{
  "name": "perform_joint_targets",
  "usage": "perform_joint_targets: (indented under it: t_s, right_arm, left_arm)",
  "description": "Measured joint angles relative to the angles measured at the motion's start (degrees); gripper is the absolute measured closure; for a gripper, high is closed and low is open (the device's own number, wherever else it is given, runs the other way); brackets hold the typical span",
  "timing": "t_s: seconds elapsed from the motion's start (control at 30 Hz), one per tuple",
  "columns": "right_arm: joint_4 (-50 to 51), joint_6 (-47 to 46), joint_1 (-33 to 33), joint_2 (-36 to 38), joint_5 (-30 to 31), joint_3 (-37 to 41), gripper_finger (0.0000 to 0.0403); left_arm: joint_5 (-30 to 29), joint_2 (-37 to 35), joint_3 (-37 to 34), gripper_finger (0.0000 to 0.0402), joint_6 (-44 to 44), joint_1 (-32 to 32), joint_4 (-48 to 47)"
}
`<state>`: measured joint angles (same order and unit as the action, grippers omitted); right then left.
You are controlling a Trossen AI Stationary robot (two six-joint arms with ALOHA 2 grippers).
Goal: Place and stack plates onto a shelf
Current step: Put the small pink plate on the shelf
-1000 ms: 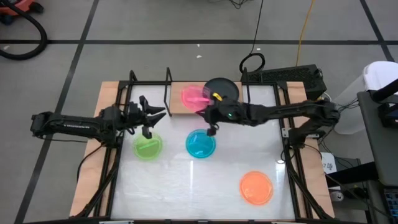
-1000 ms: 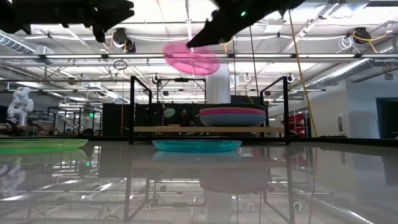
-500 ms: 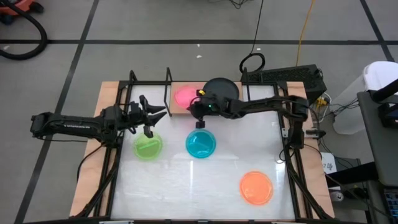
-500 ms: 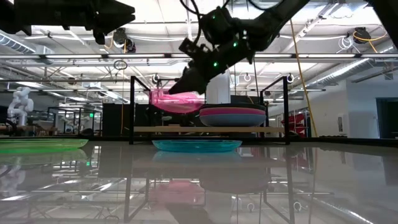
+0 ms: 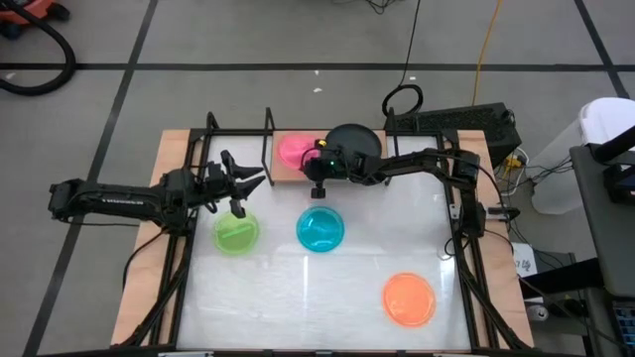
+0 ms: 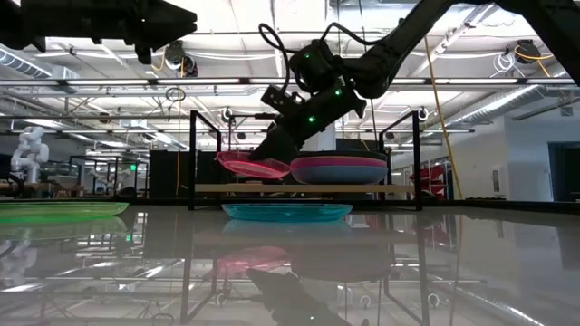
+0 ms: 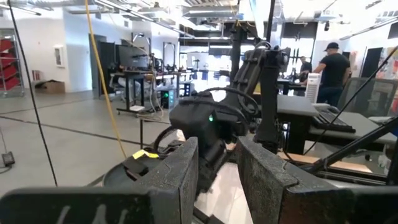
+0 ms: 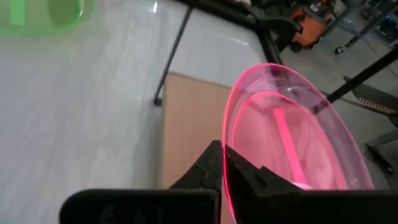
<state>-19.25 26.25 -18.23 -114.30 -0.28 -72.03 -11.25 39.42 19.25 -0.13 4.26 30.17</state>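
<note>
The pink plate [image 5: 296,151] has been lowered over the last second from high above the shelf [image 5: 283,171] to just over its wooden board, left of the stack of larger plates [image 5: 353,141] in the upper middle of the high view. It is gripped by its rim in the right hand [image 5: 317,165], whose fingers are closed on the edge, as is seen in the right wrist view, where the plate [image 8: 292,134] is tilted over the light wood. In the low view the plate [image 6: 251,164] is seen tilted, with a small gap below it, so release is judged to be near and a second stack on the shelf is being started.

The left hand [image 5: 238,186] is held in the middle left of the high view, above the green plate [image 5: 237,234], with its fingers parted and nothing between them.

The white counter [image 5: 298,288] is glossy and reflective. The cyan plate [image 5: 320,228] lies at its centre and the orange plate [image 5: 409,298] at lower right, both yet to be shelved. Beyond the counter a large workshop is seen, with benches, cables and a person in dark clothes [image 7: 328,67] at upper right of the left wrist view.
</note>
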Motion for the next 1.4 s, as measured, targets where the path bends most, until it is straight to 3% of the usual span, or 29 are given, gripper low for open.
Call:
perform_joint_targets:
  t_s: [0.87, 1.4]
  right_arm:
    - [-0.7, -3.2, -1.2, 0.0, -1.7, 1.0, 0.0403]
    - [-0.8, -3.3, -0.3, 0.0, -5.9, 1.0, 0.0397]
  left_arm:
    - [0.0, 0.1, 0.0, 0.0286, -0.5, 0.6, -1.8]
    - [-0.9, 3.5, 0.0, 0.0286, -0.4, 0.6, 0.1]
